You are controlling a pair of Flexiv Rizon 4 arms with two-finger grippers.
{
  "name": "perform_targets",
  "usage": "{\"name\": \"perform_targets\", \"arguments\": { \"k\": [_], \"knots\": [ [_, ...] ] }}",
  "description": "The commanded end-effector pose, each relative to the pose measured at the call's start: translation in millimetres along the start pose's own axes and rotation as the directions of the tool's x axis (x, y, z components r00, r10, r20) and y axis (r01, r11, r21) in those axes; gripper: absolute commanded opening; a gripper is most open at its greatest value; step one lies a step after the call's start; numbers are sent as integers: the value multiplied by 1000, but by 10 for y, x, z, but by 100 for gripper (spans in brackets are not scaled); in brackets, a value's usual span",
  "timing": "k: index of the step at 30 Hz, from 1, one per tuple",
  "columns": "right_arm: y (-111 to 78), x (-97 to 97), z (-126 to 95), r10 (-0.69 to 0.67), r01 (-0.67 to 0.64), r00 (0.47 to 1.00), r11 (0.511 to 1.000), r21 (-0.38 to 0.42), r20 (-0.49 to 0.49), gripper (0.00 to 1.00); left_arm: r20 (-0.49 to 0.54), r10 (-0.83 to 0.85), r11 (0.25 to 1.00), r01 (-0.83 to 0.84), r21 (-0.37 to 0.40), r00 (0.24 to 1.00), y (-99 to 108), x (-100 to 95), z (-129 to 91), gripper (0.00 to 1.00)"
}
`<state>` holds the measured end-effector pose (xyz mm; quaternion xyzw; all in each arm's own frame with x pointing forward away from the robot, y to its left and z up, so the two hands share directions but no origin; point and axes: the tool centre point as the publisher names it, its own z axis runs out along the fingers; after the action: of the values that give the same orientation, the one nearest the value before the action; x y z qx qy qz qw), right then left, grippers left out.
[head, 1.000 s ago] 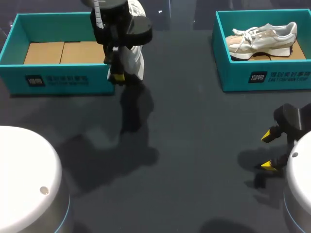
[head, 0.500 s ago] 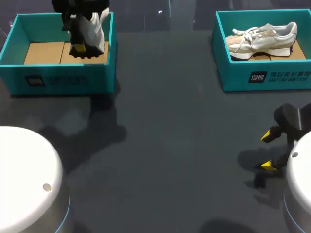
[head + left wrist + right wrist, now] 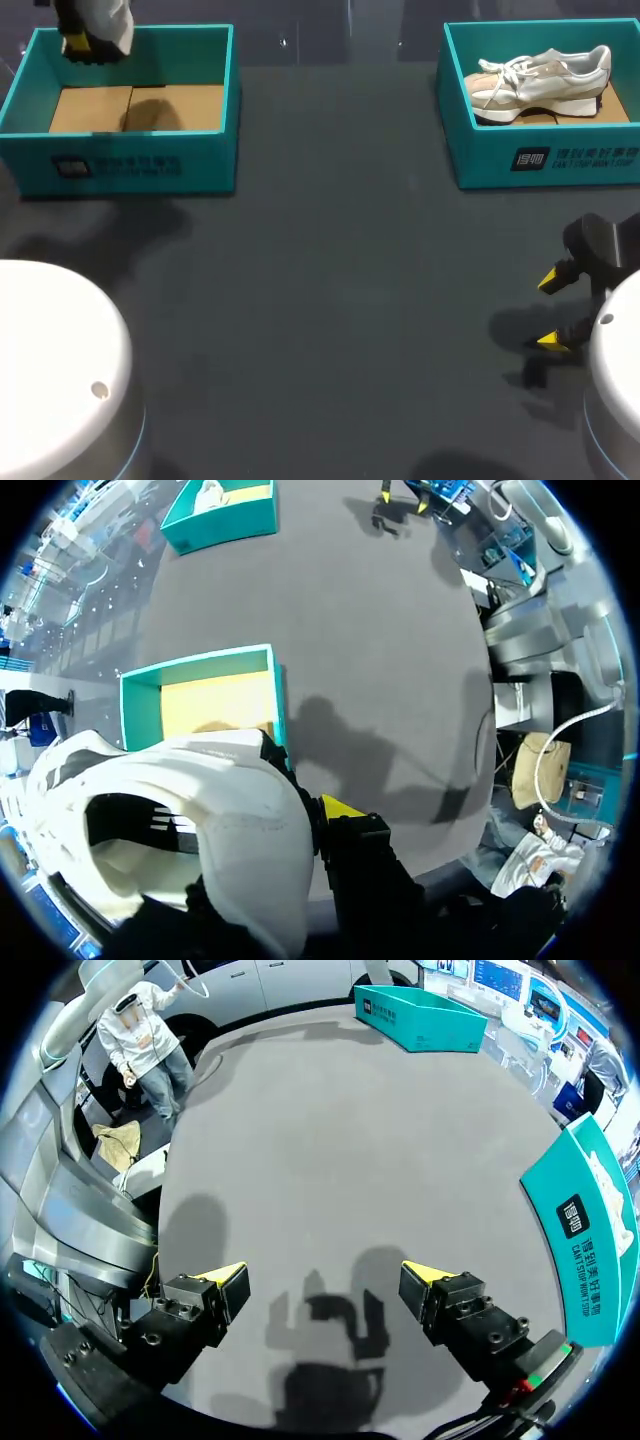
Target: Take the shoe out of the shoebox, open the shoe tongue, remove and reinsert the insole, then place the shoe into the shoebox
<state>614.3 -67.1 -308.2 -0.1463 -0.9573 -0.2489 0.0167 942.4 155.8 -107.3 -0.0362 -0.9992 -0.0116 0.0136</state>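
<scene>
My left gripper [image 3: 78, 42] is shut on a white shoe [image 3: 100, 18] and holds it in the air over the far left corner of the left teal shoebox [image 3: 130, 165]. The left wrist view shows the shoe [image 3: 200, 830] filling the space between my fingers, with one yellow fingertip [image 3: 340, 808] showing beside it and the open shoebox [image 3: 205, 695] below. Only that box's cardboard floor shows. A second, beige and white shoe [image 3: 545, 80] lies in the right teal shoebox [image 3: 545, 155]. My right gripper [image 3: 555, 310] is open and empty over the table's near right part [image 3: 325, 1278].
The dark table top [image 3: 350, 280] stretches between the two boxes. In the right wrist view the right shoebox [image 3: 590, 1220] stands ahead of the gripper to one side, and the left shoebox [image 3: 420, 1015] is far across the table.
My left arm has carried the white shoe from the left box's front right corner leftward to above its far left corner. The right arm has not moved.
</scene>
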Motion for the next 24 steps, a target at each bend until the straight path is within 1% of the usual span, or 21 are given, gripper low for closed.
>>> {"name": "perform_targets", "arguments": {
  "k": [1,6,9,11,13,17,20,22,23,24],
  "knots": [
    [-5,22,1,0,0,1000,1000,1,4,100,-53,12,1000,-11,15,999,356,-317,18,0],
    [-5,22,1,0,0,1000,1000,1,4,100,-86,51,999,-50,17,995,677,-450,137,0],
    [-5,22,1,0,0,1000,1000,1,4,100,-104,76,997,-75,15,992,835,-506,220,0],
    [-5,22,1,0,0,1000,1000,1,4,100,-113,100,995,-99,12,989,912,-530,258,0],
    [-5,22,1,0,0,1000,1000,1,4,100,-125,128,992,-125,28,984,995,-564,288,0],
    [-5,22,1,0,0,1000,1000,1,4,100,-137,141,990,-138,34,980,1122,-687,354,0],
    [-5,22,1,0,0,1000,1000,1,4,100,-134,206,979,-204,32,969,1179,-746,389,0],
    [-5,22,1,0,0,1000,1000,1,4,100,-117,289,957,-290,10,950,1225,-784,420,0],
    [-5,22,1,0,0,1000,1000,1,4,100,-107,347,937,-349,-3,932,1253,-799,433,0],
    [-5,22,1,0,0,1000,1000,1,4,100,-85,464,883,-468,-38,882,1295,-780,458,0]
  ]
}}
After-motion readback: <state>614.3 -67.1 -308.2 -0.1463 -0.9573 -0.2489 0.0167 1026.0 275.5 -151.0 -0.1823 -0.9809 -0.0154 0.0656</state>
